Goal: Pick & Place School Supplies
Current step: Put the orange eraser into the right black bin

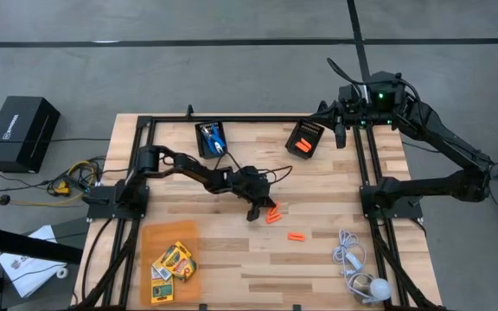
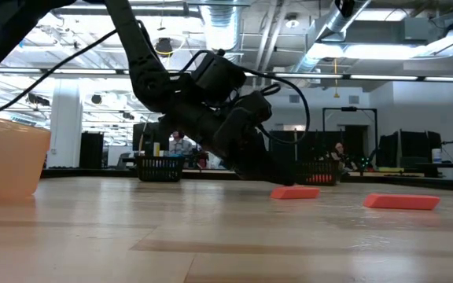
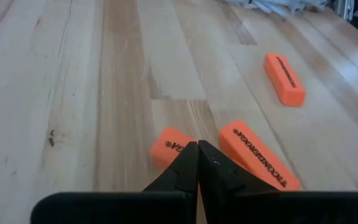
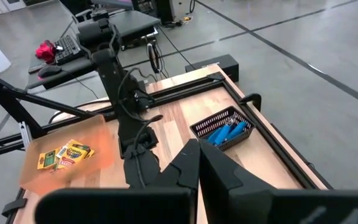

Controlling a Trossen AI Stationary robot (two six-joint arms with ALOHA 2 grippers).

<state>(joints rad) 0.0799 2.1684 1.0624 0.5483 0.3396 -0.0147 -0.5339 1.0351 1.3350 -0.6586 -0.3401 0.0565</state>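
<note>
Three stubby orange pieces lie flat on the wood near the table's middle: two close together (image 3: 257, 155) (image 3: 169, 146) and one farther off (image 3: 284, 78). My left gripper (image 3: 197, 148) is shut and low over the table, slanting down, its tips over the gap between the close pair (image 1: 273, 213). Yellow-and-green crayon boxes (image 1: 173, 262) lie in an orange tray (image 1: 158, 238) at the near left. My right gripper (image 4: 197, 149) is shut and held high over the table's far right corner (image 1: 340, 130). My left gripper's shut fingertips (image 3: 188, 158) stand between the two close orange pieces (image 3: 241, 143), slanting down from the table's left. My own fingers hide the place where they meet, so I cannot tell whether they touch either piece or the table.
A black mesh bin with blue things (image 1: 212, 138) and a second bin with orange pieces (image 1: 304, 138) stand at the far edge. A white cord with a round bulb (image 1: 357, 269) lies at the near right. Black frame rails (image 1: 366, 164) run along the table's sides.
</note>
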